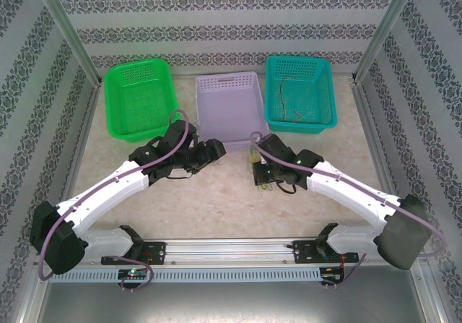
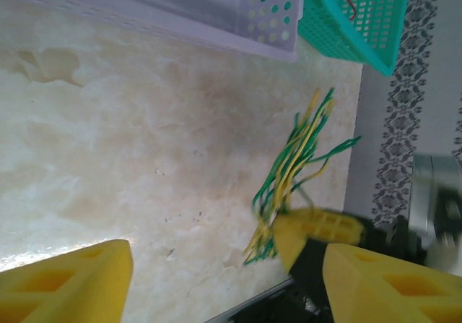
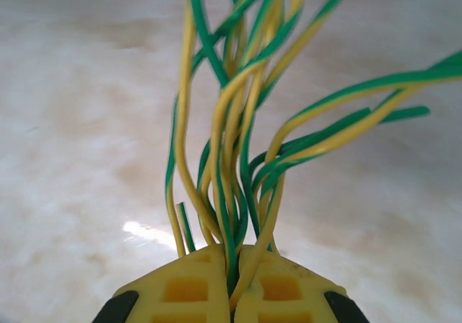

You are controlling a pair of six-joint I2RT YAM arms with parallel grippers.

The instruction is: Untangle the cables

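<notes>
On the pale marbled surface [image 1: 216, 207], just in front of the lavender basket [image 1: 229, 110], the right claw [image 1: 260, 170] is clamped on a bundle of yellow and green cables [image 1: 258, 180]. Seen from the right wrist, the right claw [image 3: 232, 294] has its two yellow fingers [image 3: 180, 294] pressed together with the cables [image 3: 238, 121] pinched between them. The strands rise out of the grip, cross over one another and fan apart towards the top, several bending off to the right. From the left wrist, the same cables [image 2: 296, 157] hang as a loose tassel: short ends splay below the grip, and longer ends spread up towards the lavender basket [image 2: 216, 12] and the teal basket [image 2: 354, 19], and whether they touch the surface [image 2: 144, 157] cannot be told. The left claw [image 2: 231, 287] stands wide, its fingers [image 2: 68, 283] far apart at the bottom corners of that view, with nothing gripped between them. In the overhead view the left claw [image 1: 214, 151] sits near the front left corner of the lavender basket, pointing across at the right claw, the two apart. Three baskets line the far side of the surface: the green basket [image 1: 141, 99] on the left, the lavender one in the middle and the teal basket [image 1: 299, 93] on the right. A single dark cable [image 1: 282, 95] lies curled inside the teal basket, well apart from the held bundle.
</notes>
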